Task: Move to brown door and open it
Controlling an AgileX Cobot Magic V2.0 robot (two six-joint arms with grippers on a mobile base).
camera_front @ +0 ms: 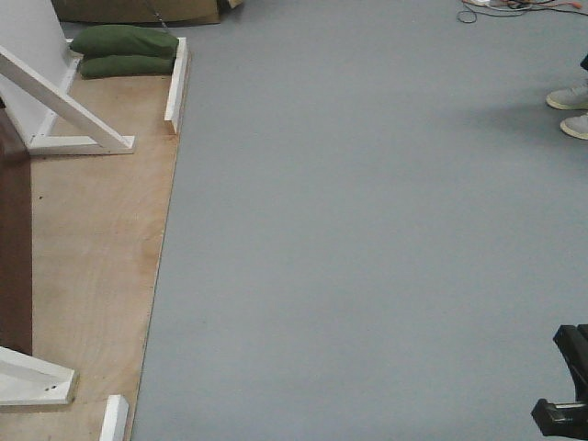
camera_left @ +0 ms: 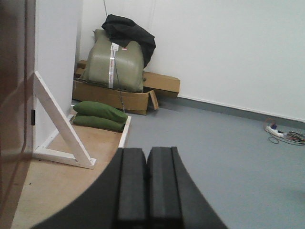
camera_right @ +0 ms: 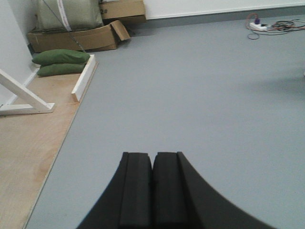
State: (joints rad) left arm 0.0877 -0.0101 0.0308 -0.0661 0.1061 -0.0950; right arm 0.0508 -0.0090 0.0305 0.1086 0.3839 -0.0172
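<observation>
My left fingers (camera_left: 143,160) are pressed together pad to pad with nothing between them, low at 6 o'clock in the left wrist view. The brown door (camera_left: 12,95) is a glossy reddish strip down the frame edge at 9 o'clock from them, well apart and untouched. Between it and my fingers a white brace (camera_left: 62,124) slants down onto the plywood base (camera_left: 62,191), and two green bags (camera_left: 100,114) lie stacked beyond at 11 o'clock, in front of a cardboard box (camera_left: 114,98).

My right fingers (camera_right: 148,164) are likewise closed tight on nothing, over bare grey floor (camera_right: 200,95). The door does not reach that view; only the brace and bags show at 10 o'clock.

In the front view the door's dark edge stands at 9 o'clock on the plywood, and a pair of shoes (camera_front: 571,96) is at 2 o'clock
</observation>
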